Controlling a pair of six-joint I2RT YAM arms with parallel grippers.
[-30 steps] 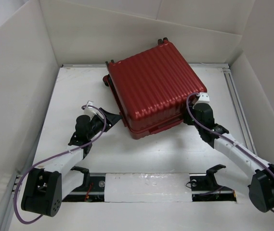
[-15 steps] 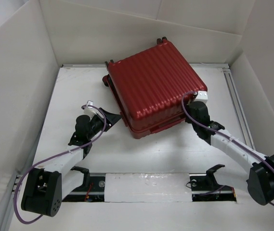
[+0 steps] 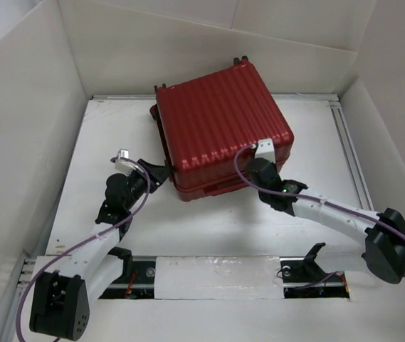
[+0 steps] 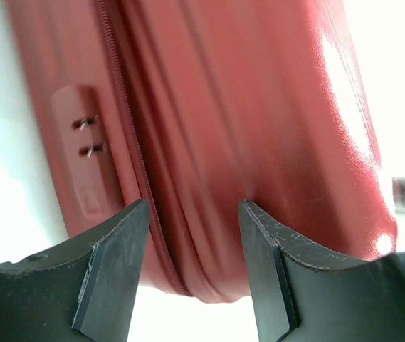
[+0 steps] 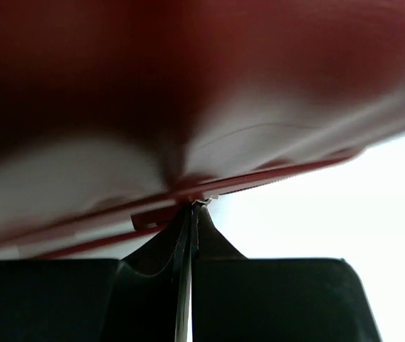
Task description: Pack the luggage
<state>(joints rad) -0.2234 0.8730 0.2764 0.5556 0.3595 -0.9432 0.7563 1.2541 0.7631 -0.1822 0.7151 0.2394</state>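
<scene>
The red ribbed suitcase (image 3: 220,125) lies closed and flat at the back middle of the table. My right gripper (image 3: 250,174) is at its near edge. In the right wrist view the fingers are pressed together (image 5: 191,206) on a small metal zipper pull (image 5: 201,202) at the red zipper seam, and the blurred shell (image 5: 188,71) fills the top. My left gripper (image 3: 161,174) is open at the suitcase's near left corner. In the left wrist view its fingers (image 4: 191,214) frame the shell (image 4: 223,107) and the zipper line (image 4: 127,135) without touching them.
White walls enclose the table (image 3: 209,228) on the left, back and right. A metal rail (image 3: 351,157) runs along the right side. A white strip with dark brackets (image 3: 216,274) lies across the near edge between the arm bases.
My right gripper has moved left along the suitcase's near edge, and has closed at the zipper. The suitcase has turned and shifted left. My left gripper has drawn back slightly leftward.
</scene>
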